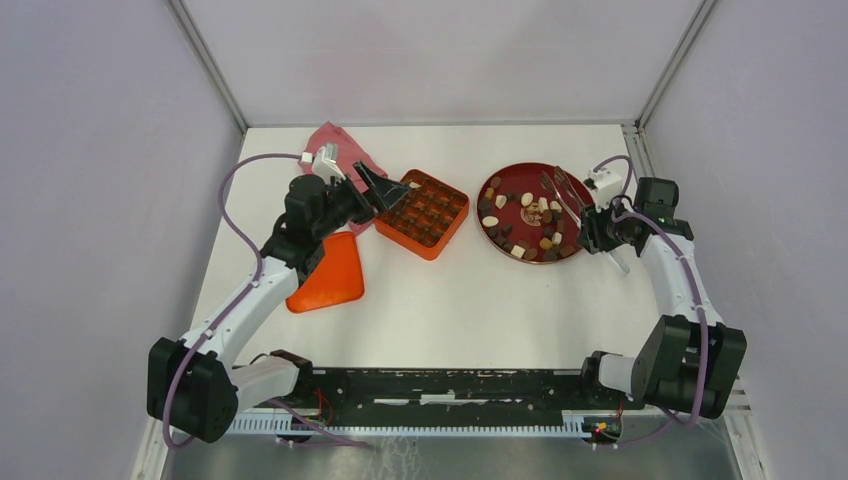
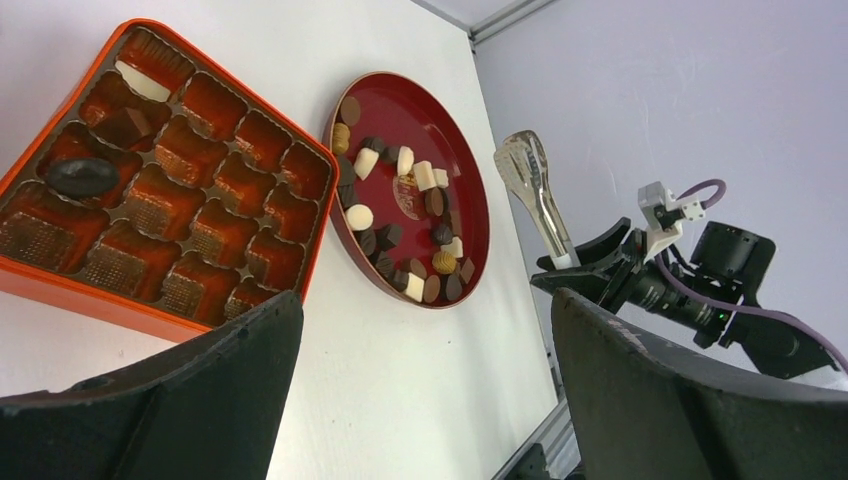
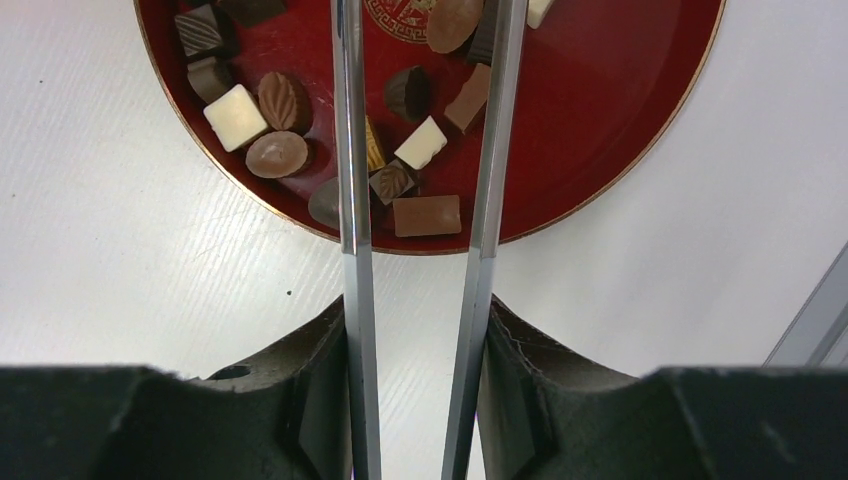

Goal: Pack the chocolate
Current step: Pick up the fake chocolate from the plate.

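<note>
Tongs (image 3: 349, 150) are gripped by right gripper (image 3: 415, 340) over plate (image 3: 620, 120) of chocolate (image 3: 426, 215); left gripper (image 2: 425, 310) spread wide, empty, by box (image 2: 100, 300).

- what's in the orange box (image 2: 60, 290)?
- three bits of chocolate (image 2: 82, 175): a dark oval, a dark block, a white one.
- and the red plate (image 2: 400, 110)?
- lots more pieces. near it the right end effector (image 2: 590, 262) holds shiny tongs (image 2: 535, 190). the left end effector (image 2: 425, 400) is wide apart.

A white table (image 1: 480, 300) sits between plain pale lilac walls (image 1: 90, 150), with metal rails (image 1: 208, 65) in the back corners.
</note>
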`<action>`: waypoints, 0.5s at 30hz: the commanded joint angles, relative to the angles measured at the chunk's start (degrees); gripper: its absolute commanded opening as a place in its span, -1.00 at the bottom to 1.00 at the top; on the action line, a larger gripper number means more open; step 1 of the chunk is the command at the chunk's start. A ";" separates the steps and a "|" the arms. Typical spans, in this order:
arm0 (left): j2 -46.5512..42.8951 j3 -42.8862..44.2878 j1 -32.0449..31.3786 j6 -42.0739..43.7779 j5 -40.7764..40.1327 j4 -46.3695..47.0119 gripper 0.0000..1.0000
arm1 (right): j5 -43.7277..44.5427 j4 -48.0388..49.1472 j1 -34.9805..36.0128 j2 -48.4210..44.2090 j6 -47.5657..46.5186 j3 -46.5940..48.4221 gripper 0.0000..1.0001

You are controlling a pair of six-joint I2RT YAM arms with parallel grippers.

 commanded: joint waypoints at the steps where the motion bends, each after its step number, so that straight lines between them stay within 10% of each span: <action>1: -1.19 2.20 -0.27 6.87 1.75 -0.91 0.96 | -0.89 0.58 -0.73 1.10 -1.99 3.98 -0.09; 15: -4.39 0.94 -0.24 27.87 2.77 -12.43 0.93 | 1.95 -0.85 -1.12 6.21 -8.48 8.06 -0.09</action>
